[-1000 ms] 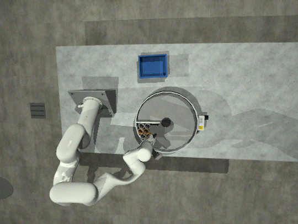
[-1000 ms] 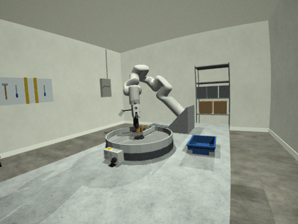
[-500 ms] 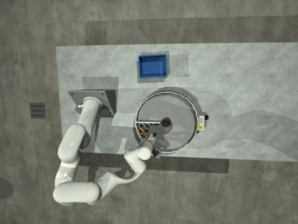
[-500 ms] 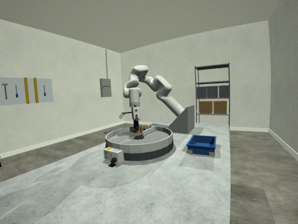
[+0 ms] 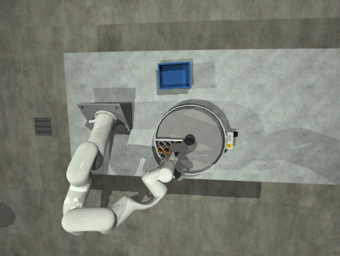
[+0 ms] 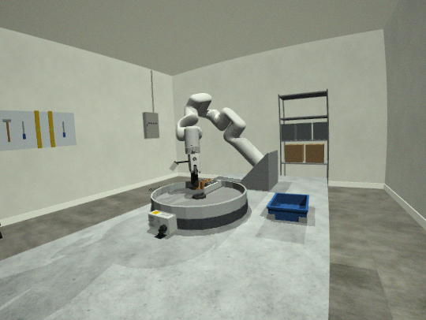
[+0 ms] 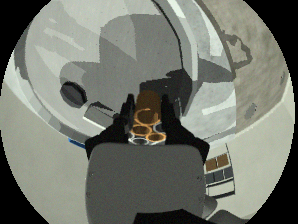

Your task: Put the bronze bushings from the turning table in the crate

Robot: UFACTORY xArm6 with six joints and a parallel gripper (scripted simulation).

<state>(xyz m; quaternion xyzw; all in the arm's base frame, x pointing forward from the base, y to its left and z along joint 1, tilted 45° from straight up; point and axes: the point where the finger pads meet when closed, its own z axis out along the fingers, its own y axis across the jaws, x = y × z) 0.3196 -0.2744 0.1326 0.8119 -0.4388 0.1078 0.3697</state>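
Three bronze bushings show in the wrist view, and one of them, the gripped bushing [image 7: 148, 103], stands between the fingers of the end effector [image 5: 173, 154] [image 6: 194, 184] [image 7: 147, 101]. The fingers are part-way in, shut on its sides. It is over the turning table [image 5: 204, 123] [image 6: 203, 213] [image 7: 55, 40]; whether its foot has left the surface, I cannot tell.

The other two bronze bushings [image 5: 166, 150] [image 7: 156, 137] sit just beside it, with steel bushings [image 5: 161, 144] [image 7: 140, 141] among them, near the straight bar [image 5: 168, 139] [image 6: 210, 190] [image 7: 100, 115]. No bushing shows in the blue crate [image 5: 190, 75] [image 6: 289, 213].

So the step in hand looks like the first pick. Next calls for a straight lift, high enough to pass the bar and the table's raised wall without knocking the steel ones, then a carry across the counter [image 5: 267, 94] [image 6: 197, 272] to the crate. A low, upright release seems wise, as a dropped bushing might roll.

As for lettering, the drive box [image 5: 230, 140] [image 6: 162, 221] bears a white label with dark marks and a yellow patch, too small to read. Dark marks on the wall cabinet [image 6: 151, 132] are equally illegible, and no brand can be made out on the arm [image 5: 89, 220] [image 6: 237, 122].

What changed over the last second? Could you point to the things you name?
The gripper [image 5: 175, 154] [image 6: 194, 187] [image 7: 147, 101] came down slightly, its fingers now either side of a bronze bushing [image 7: 148, 103]; whether they grip it, I can't tell. The crate [image 5: 174, 88] [image 6: 288, 213] stayed put, as did the two bronze bushings [image 5: 163, 150] beside the gripper.
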